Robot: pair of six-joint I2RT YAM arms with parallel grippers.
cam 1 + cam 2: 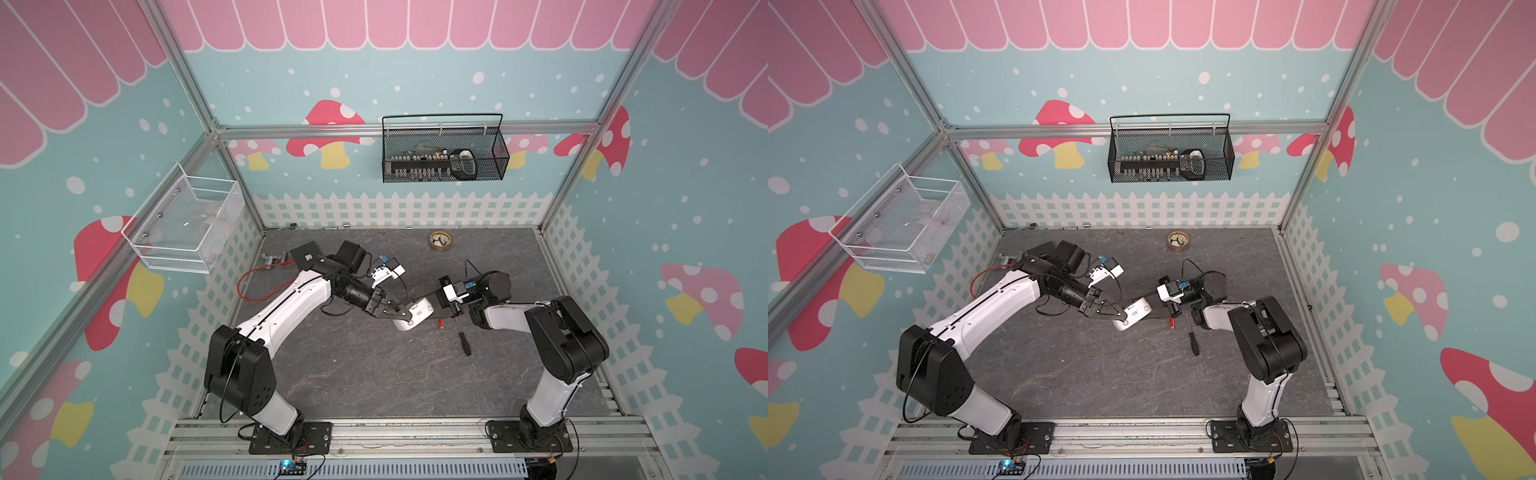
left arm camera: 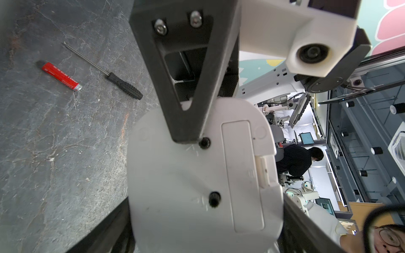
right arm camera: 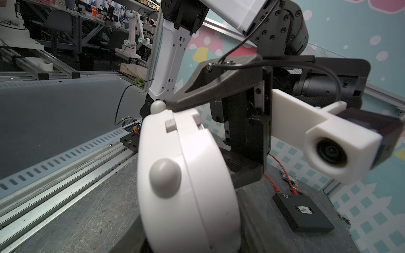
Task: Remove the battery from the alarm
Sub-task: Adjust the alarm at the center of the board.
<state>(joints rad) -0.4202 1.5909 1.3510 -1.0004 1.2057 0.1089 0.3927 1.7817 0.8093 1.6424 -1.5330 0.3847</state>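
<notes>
Gripped the alarm (image 1: 423, 311) between two arms, with the battery (image 1: 441, 323) out on the mat (image 1: 353, 365).
Pinched the alarm by its edges in the left gripper (image 1: 407, 315), white back and rectangular compartment panel (image 2: 241, 179) turned toward the left wrist camera. Laid one finger (image 2: 213, 76) of the right gripper (image 1: 435, 297) against that back; could not tell whether pinching or only touching, with the other finger hidden. Found the battery lying on the mat just beside the screwdriver (image 1: 462, 337), near the alarm but not touching it.
</notes>
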